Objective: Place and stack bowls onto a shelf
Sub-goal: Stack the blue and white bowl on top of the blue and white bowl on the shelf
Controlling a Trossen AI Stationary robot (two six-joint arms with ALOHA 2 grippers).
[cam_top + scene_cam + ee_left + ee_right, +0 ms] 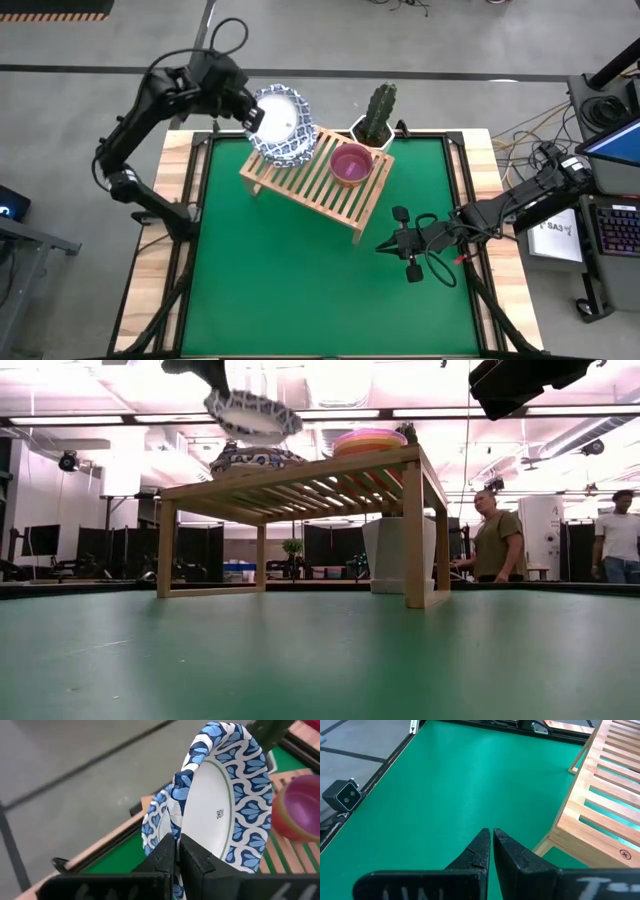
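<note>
Green mat (300,270) covers the table, with the room's ceiling lights bright beyond it. At the left, my left gripper (177,851) is clenched on the rim of a blue-patterned bowl (280,115), holding it tilted above the stack of patterned bowls (290,145) on the shelf's (318,182) left end. Further right on the shelf sits a purple bowl (351,163) atop other coloured ones. My right gripper (385,246) hovers over bare mat beside the shelf, jaws closed and empty.
</note>
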